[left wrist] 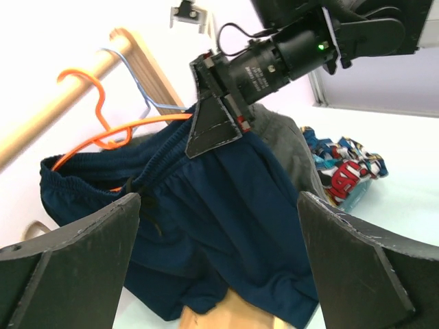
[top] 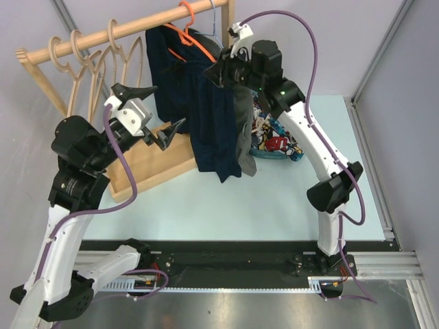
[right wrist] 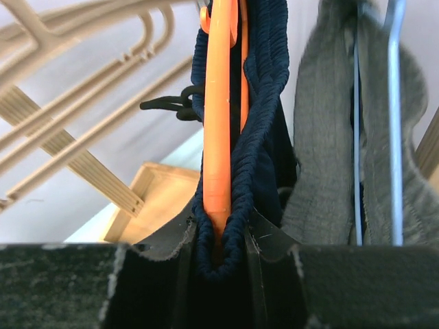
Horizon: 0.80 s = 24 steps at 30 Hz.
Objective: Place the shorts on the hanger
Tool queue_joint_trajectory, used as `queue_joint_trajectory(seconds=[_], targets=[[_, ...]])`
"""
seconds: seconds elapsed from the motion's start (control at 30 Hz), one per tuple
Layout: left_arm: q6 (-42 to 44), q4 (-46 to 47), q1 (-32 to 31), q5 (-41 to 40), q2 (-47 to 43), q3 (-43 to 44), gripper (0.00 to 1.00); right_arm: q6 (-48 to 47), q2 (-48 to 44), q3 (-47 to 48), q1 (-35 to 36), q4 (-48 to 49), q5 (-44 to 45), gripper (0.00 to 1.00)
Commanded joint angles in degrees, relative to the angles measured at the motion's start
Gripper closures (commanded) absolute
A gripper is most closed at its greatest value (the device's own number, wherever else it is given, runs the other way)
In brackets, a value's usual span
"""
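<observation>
The navy shorts (top: 206, 116) hang from the orange hanger (top: 191, 27), whose hook is on the wooden rail (top: 123, 31). My right gripper (top: 221, 70) is shut on the shorts' waistband (right wrist: 255, 123) with the orange hanger arm (right wrist: 219, 116) pinched inside it. In the left wrist view the shorts (left wrist: 226, 226) drape over the hanger (left wrist: 103, 130), with the right gripper's fingers (left wrist: 214, 123) clamped at the waistband. My left gripper (top: 156, 115) is open and empty, just left of the shorts.
Grey shorts (top: 244, 130) hang on a blue wire hanger (right wrist: 392, 123) right of the navy ones. Pale wooden hangers (top: 89, 58) hang at the rail's left. The rack's wooden base (top: 147, 164) lies below. Patterned clothes (top: 278, 144) fill a basket at the right.
</observation>
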Motion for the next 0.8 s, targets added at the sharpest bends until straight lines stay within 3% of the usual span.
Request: queue_joint_trajectory(seconds=[0.0,0.07,0.13,0.33,0.43,0.63,0.77], targets=[[-2.7,-2.5,0.5,-0.4,0.4,-0.8,0.00,0.4,0.4,4.3,0.3,4.7,1.4,1.00],[-4.9,-5.4,0.5,0.5,0.9,-0.8,0.00,0.6,0.1,4.3,0.3,4.6,0.8,0.89],[-6.3,-8.6,0.5,3.2,1.6,-1.0,0.00,0.4,-1.6,3.0,0.3,4.4,0.6,0.64],[-8.3,-14.8,0.4,6.5,2.6,-3.6,0.00,-3.6,-10.1,-4.7,0.3,6.0,0.6,0.28],[-7.7,-16.6,0.4,7.8,2.6,-5.3,0.00,-6.0,-16.5,-11.0,0.3,7.4,0.6,0.19],[-5.1,-24.9,0.4,9.9,5.2,-7.6,0.00,-10.1,-28.3,-22.2,0.0,6.2,2.5,0.13],[-3.2,-31.0,0.4,4.5,8.7,-10.2,0.00,-10.8,-36.1,-31.4,-1.9,3.7,4.5,0.12]])
